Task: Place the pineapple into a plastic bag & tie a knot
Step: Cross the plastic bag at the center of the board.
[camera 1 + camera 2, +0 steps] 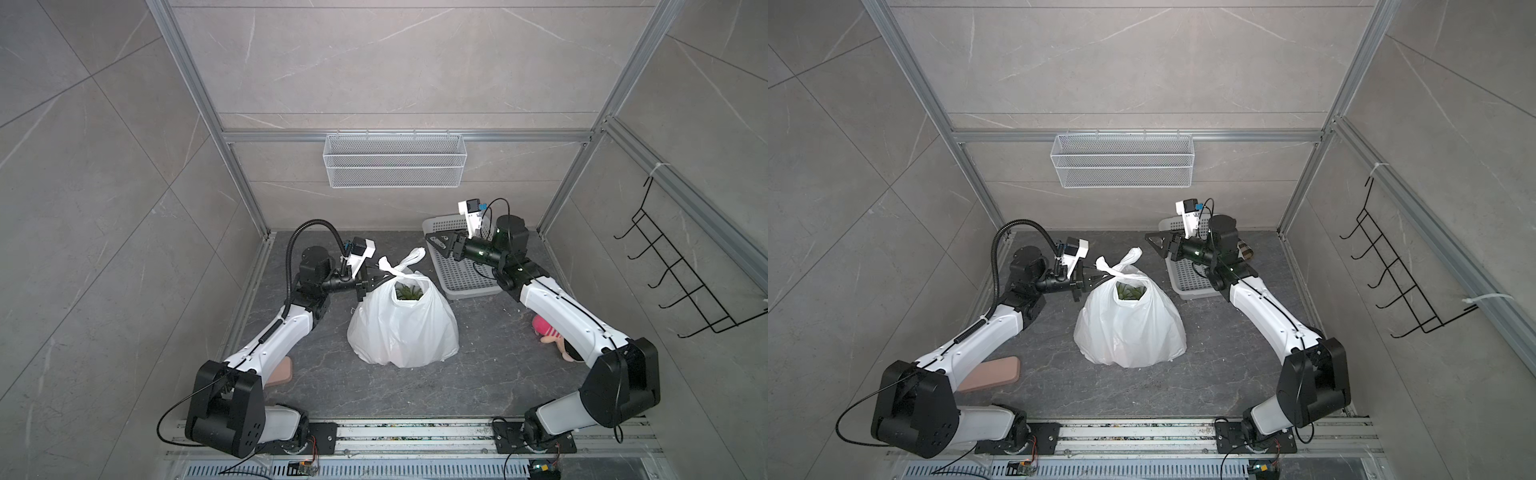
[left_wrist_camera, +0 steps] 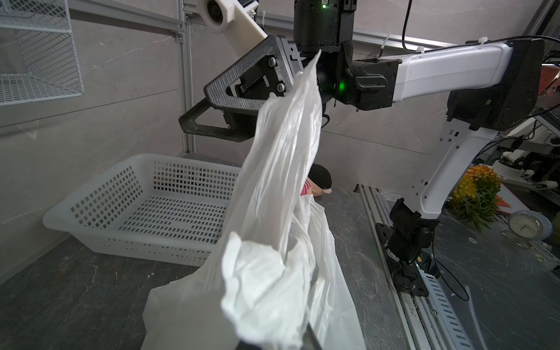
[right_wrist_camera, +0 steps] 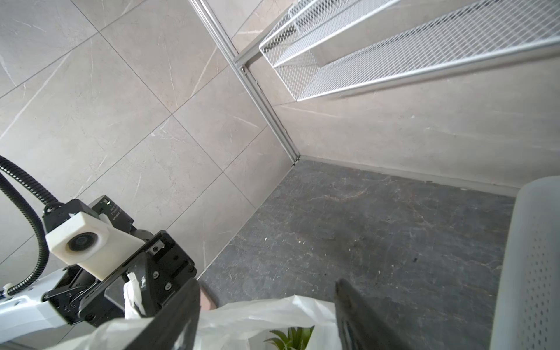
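Sitting on the worktop point(image 1: 498, 374), the plastic bag point(image 1: 403, 328) (thin, slippery, easily crumpled) holds the pineapple point(image 1: 409, 293). The left tool point(image 1: 376, 279) pinches a handle strip point(image 1: 384, 264) beside the knot point(image 1: 397, 271); the right tool point(image 1: 434, 243) hangs spread. I'd grip the free end point(image 1: 415, 254).

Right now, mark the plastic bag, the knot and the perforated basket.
plastic bag point(image 1: 403, 332): in a top view, front wall.
knot point(image 1: 397, 271): in a top view, twisted bunch.
perforated basket point(image 2: 169, 212): left wrist view, bare floor.

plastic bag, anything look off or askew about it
The plastic bag stands upright, but its mouth gapes just below the knot, so green pineapple leaves show through the gap. The left gripper is shut on the bag beside the knot; nothing looks spilled or torn.
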Available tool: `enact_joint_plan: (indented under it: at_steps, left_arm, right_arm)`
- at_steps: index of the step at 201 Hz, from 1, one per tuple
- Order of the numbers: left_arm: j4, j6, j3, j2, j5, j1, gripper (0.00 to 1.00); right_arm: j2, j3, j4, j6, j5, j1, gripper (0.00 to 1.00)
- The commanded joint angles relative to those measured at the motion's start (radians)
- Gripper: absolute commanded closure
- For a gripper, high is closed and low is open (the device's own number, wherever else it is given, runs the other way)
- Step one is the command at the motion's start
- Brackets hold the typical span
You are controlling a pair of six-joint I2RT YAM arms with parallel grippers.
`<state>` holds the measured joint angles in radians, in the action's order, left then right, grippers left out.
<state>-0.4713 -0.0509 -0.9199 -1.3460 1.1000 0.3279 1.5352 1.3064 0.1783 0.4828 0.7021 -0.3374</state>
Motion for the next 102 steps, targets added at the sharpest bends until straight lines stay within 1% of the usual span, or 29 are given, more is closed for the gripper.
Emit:
enact_joint_plan:
  at_steps: [1,31,61,80,102]
  left_arm:
    - [-0.043,0.023,-0.035,0.041,0.031,0.007,1.0]
    - [-0.046,0.018,-0.034,0.041,0.013,0.007,1.0]
    - [-0.043,0.019,-0.036,0.041,0.002,0.007,1.0]
    - [-0.04,0.019,-0.035,0.041,0.001,0.007,1.0]
    - [-0.042,0.015,-0.038,0.041,0.001,0.007,1.0]
  right_arm:
    - [0.083,0.088,-0.052,-0.014,0.108,-0.027,0.3]
    - [0.097,0.111,-0.095,-0.118,0.185,-0.098,0.3]
    - [0.077,0.086,-0.111,-0.208,0.273,-0.124,0.3]
    - [0.057,0.07,-0.154,-0.302,0.31,-0.141,0.3]
    - [0.048,0.074,-0.241,-0.428,0.316,-0.159,0.31]
